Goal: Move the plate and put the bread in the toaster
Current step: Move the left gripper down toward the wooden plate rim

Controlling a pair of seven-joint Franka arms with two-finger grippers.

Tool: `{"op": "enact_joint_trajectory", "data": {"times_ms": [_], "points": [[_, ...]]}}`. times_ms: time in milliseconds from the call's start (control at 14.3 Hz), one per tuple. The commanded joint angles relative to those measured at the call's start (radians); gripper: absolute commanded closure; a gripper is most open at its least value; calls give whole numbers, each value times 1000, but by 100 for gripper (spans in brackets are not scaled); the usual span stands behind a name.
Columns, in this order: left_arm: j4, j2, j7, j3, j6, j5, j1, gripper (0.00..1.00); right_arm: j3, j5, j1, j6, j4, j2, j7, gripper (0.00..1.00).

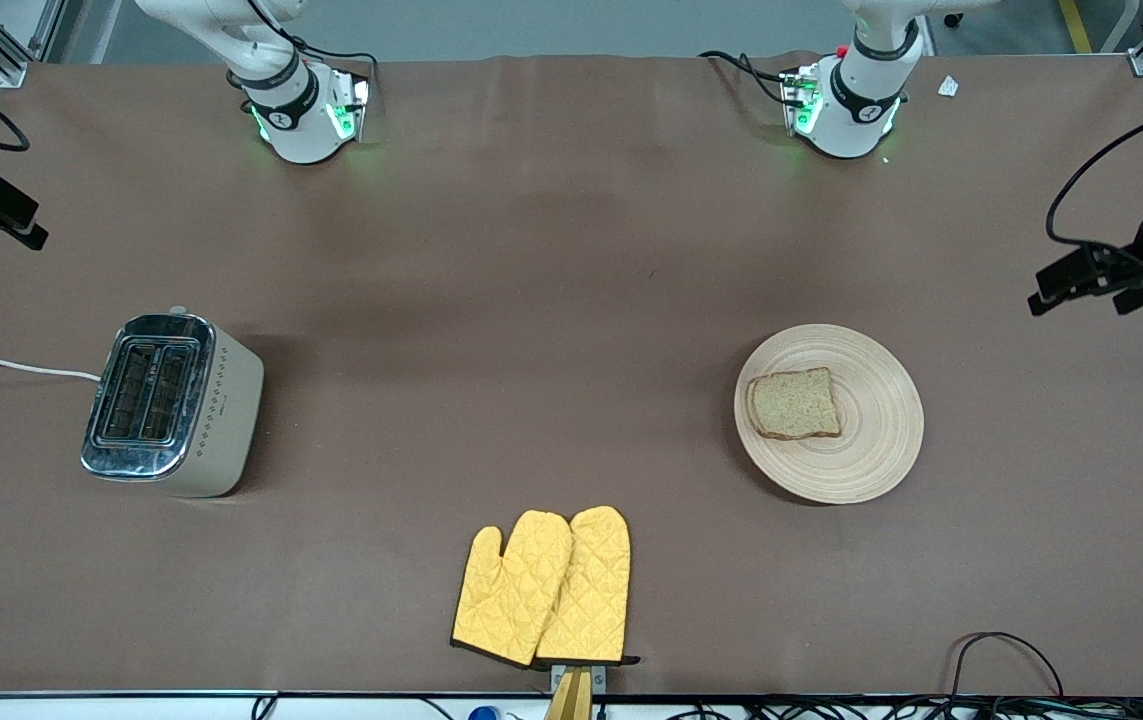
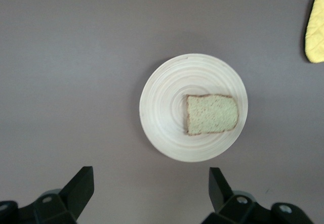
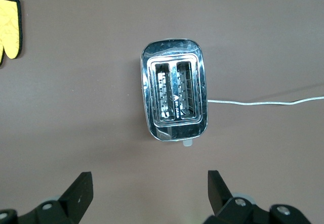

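I'm hovering w/ both grippers, left (image 2: 147,196) over 1 plate (image 1: 881,440) carrying 1 bread (image 1: 794,403), right (image 3: 147,196) over 1 toaster (image 1: 171,403), fingers spread apart, brown table (image 1: 531,300) also bearing 2 mitts (image 1: 544,587) nearer the camera.

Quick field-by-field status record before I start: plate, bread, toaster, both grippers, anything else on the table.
plate: flat on the table, toward the left arm's end
bread: lying flat on the plate, off-centre
toaster: upright, toward the right arm's end, both slots without bread
cord: white, runs from the toaster off the table edge
left gripper: open, high over the plate, holding nothing
right gripper: open, high over the toaster, holding nothing
oven mitts: yellow pair, near the front camera's table edge
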Motion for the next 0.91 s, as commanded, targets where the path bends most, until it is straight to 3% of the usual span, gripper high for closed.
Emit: {"op": "enact_joint_trajectory", "data": {"times_ms": [0, 140, 490, 839], "points": [[-2, 67, 31, -3, 49, -33, 2, 0, 6, 20, -24, -7, -1, -11, -13, 0], [-2, 120, 110, -3, 75, -77, 30, 0, 6, 22, -22, -9, -1, -11, -12, 0], [0, 329, 434, -3, 107, -393, 188, 0, 6, 20, -22, -12, -4, -11, -12, 0], [3, 498, 721, -3, 129, -551, 258, 19, 7, 22, -22, -12, -4, -11, -12, 0]]}}
